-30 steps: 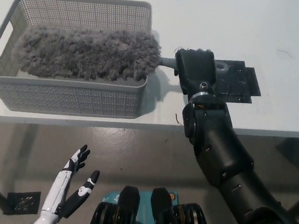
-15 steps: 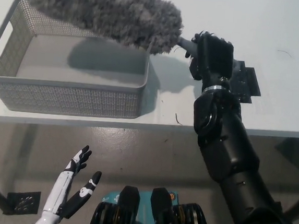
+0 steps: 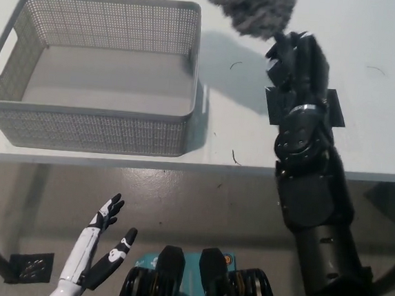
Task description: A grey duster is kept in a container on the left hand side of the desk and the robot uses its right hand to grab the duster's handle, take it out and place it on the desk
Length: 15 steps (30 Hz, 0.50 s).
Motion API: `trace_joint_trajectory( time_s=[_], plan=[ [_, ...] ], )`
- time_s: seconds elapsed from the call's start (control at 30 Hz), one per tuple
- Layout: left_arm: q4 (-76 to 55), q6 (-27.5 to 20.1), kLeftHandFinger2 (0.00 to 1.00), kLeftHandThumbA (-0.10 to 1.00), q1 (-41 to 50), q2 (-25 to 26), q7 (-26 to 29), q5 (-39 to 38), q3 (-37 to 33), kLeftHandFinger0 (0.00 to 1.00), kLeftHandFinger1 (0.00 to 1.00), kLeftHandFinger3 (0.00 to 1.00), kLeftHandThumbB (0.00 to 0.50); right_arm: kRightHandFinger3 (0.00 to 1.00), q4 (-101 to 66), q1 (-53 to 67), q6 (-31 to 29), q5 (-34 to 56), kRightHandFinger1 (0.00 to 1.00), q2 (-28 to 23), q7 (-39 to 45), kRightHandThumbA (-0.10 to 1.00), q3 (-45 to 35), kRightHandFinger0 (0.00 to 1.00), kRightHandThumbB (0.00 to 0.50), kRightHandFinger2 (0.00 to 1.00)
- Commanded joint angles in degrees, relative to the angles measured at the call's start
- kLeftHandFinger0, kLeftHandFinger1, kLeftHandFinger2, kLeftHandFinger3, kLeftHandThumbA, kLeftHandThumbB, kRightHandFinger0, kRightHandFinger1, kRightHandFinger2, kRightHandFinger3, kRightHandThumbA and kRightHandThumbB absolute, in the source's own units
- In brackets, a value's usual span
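Note:
My black right hand (image 3: 298,60) is shut on the handle of the grey fluffy duster (image 3: 250,7). The duster is held up in the air, its head at the picture's top edge, partly cut off, to the right of the container. The handle itself is hidden inside my fingers. The grey mesh container (image 3: 90,114) stands on the left of the white desk (image 3: 364,142) with nothing inside it. My white left hand (image 3: 98,250) rests below the desk edge at the lower left, fingers apart and holding nothing.
A flat black plate (image 3: 332,108) lies on the desk under my right wrist. The duster casts a shadow on the desk between container and hand. A small dark grate (image 3: 31,268) lies on the floor at lower left.
The duster has left the container: it lay inside, was lifted above the rim, and now hangs over the desk to the container's right. My right hand moved up and right, and the duster's head swung right.

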Motion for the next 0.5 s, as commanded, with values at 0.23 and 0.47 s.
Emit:
trace_joint_trajectory(
  time_s=[0.23,0.47],
  plan=[
    [-3.04,-0.40,1.00,0.66,-1.26,1.80,-0.12,1.05,-0.37,1.00,1.00,1.00,0.032,0.71,-1.20,-1.17,-10.49,4.75,0.19,-11.49,-4.38,-0.10,3.94,0.00,0.162,0.66],
    [-4.82,1.41,1.00,0.63,-0.44,2.09,-0.28,0.81,-0.15,1.00,1.00,1.00,0.008,0.69,2.35,1.10,-11.72,2.90,0.20,-20.08,-6.49,-0.10,8.48,0.00,0.176,0.65]
  ],
)
